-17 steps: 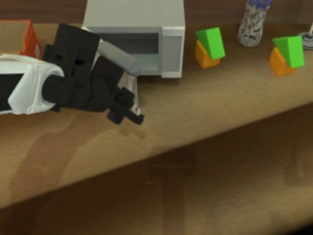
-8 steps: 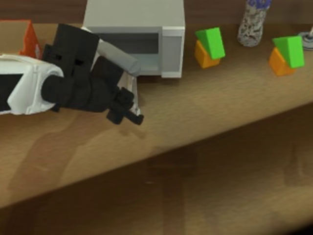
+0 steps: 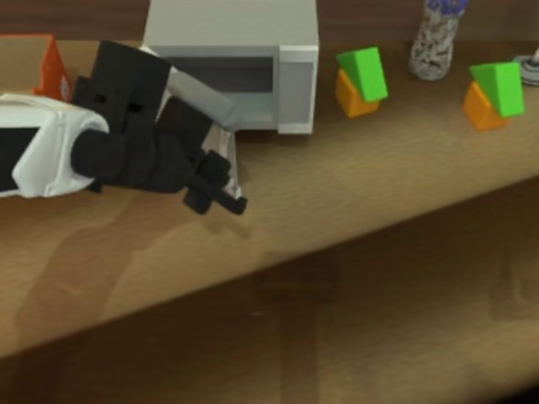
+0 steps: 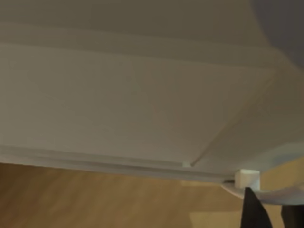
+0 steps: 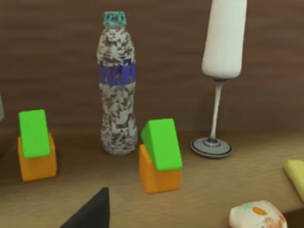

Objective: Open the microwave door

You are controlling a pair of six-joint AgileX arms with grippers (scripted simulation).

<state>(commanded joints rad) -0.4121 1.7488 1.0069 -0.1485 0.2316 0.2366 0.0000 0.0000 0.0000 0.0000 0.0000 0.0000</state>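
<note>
At the far left part of the desk (image 3: 354,194), the microwave (image 3: 232,34) stands against the back edge, and its microwave door (image 3: 205,99) is swung out toward the front, hinged at the left side, with the dark cavity visible behind it. Compared with half a second ago, almost nothing has changed: the door stands at nearly the same angle and the left arm has kept its pose. The left gripper (image 3: 221,187) is at the free edge of the door, and its black fingers are close together on the thin edge strip there, so it looks clamped on the door. From the left wrist view, the pale door panel fills nearly the whole picture, with two dark fingertips (image 4: 252,209) just under its corner. The right gripper does not show in the top view; in its own wrist view only a dark tip shows, so I cannot tell its state. To the right of the microwave stand two orange blocks with green tops (image 3: 360,80) (image 3: 493,94), a bottle (image 3: 436,38) and a glass (image 5: 220,71).
</note>
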